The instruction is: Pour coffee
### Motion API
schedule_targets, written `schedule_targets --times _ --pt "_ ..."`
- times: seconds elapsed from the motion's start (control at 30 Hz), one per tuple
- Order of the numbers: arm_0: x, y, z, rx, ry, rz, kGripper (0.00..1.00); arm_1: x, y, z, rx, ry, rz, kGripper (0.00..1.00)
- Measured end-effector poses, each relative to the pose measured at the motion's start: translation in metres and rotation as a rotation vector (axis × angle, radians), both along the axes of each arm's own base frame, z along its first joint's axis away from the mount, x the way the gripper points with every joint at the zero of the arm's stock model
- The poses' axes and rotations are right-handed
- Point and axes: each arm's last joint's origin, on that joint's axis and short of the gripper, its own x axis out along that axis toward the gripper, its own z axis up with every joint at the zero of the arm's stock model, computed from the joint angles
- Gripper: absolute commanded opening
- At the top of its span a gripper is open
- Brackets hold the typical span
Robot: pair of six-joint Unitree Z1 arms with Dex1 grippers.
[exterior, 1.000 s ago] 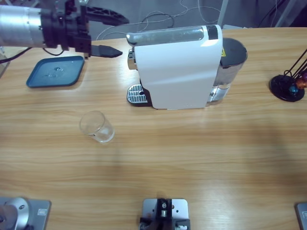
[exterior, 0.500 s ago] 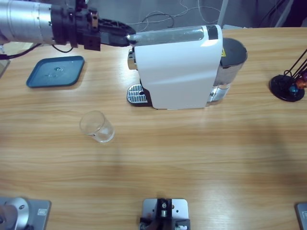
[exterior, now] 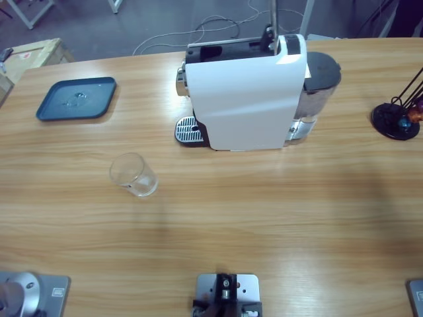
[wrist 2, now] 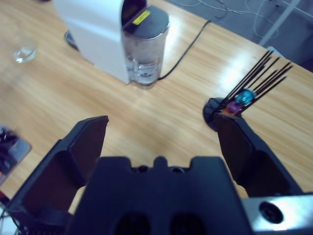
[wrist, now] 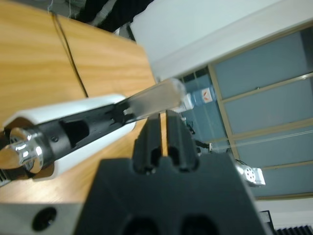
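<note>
A white coffee machine [exterior: 244,99] stands at the back middle of the table, its silver lever [exterior: 272,20] raised upright and the top slot open. In the left wrist view my left gripper [wrist: 164,122] is shut, its tips just under the raised lever [wrist: 154,100] with nothing between them; neither arm shows in the high view. A clear glass tumbler [exterior: 134,175] stands to the front left of the machine, apart from its drip grate [exterior: 187,129]. No coffee shows in it. My right gripper [wrist 2: 164,122] hangs open high above the table, facing the machine's water tank [wrist 2: 143,54].
A dark blue tray [exterior: 76,99] lies at the back left. A black capsule stand [exterior: 396,119] with coloured capsules is at the right edge and shows in the right wrist view as the capsule stand [wrist 2: 234,100]. A cable [wrist 2: 188,41] runs from the machine's back.
The arm that reached from the upper left to the machine's lever has left the high view. The lever, flat before, now stands upright and the top slot is open.
</note>
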Motion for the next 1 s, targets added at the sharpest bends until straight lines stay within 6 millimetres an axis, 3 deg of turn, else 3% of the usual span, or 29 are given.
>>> schedule_targets --times 0.1,0.13,0.2,0.3,0.47,0.57,0.67,0.77,0.9,0.97,1.0 --pt "-0.017 0.005 0.006 0.037 -0.127 -0.02 0.991 0.02 0.016 -0.002 -0.005 0.085 -0.07 0.89" --pt "-0.025 0.008 0.002 0.082 -0.221 -0.042 0.991 0.027 0.019 -0.005 -0.005 0.113 -0.123 0.829" --pt "-0.046 0.017 -0.009 0.177 -0.402 -0.089 0.991 0.042 0.02 -0.015 0.002 0.135 -0.258 0.799" --pt "-0.089 0.041 -0.029 0.327 -0.613 -0.081 0.991 0.063 0.013 -0.036 0.024 0.15 -0.44 0.691" --pt "-0.143 0.089 -0.059 0.72 -0.712 -0.042 0.991 0.098 0.008 -0.072 0.033 0.163 -0.582 0.674" --pt "-0.155 0.101 -0.08 0.849 -0.689 -0.065 0.991 0.116 0.006 -0.091 0.045 0.175 -0.615 0.66" --pt "-0.161 0.106 -0.092 0.894 -0.678 -0.085 0.991 0.129 0.003 -0.099 0.062 0.168 -0.642 0.625" --pt "-0.162 0.107 -0.094 0.911 -0.685 -0.085 0.991 0.144 -0.001 -0.104 0.075 0.167 -0.661 0.555" --pt "-0.161 0.109 -0.096 0.954 -0.681 -0.053 0.991 0.156 -0.002 -0.111 0.062 0.186 -0.672 0.543" --pt "-0.161 0.11 -0.098 0.97 -0.678 -0.043 0.991 0.159 -0.002 -0.11 0.059 0.188 -0.672 0.423" --pt "-0.161 0.11 -0.099 0.974 -0.676 -0.042 0.991 0.161 -0.002 -0.11 0.058 0.188 -0.672 0.421"
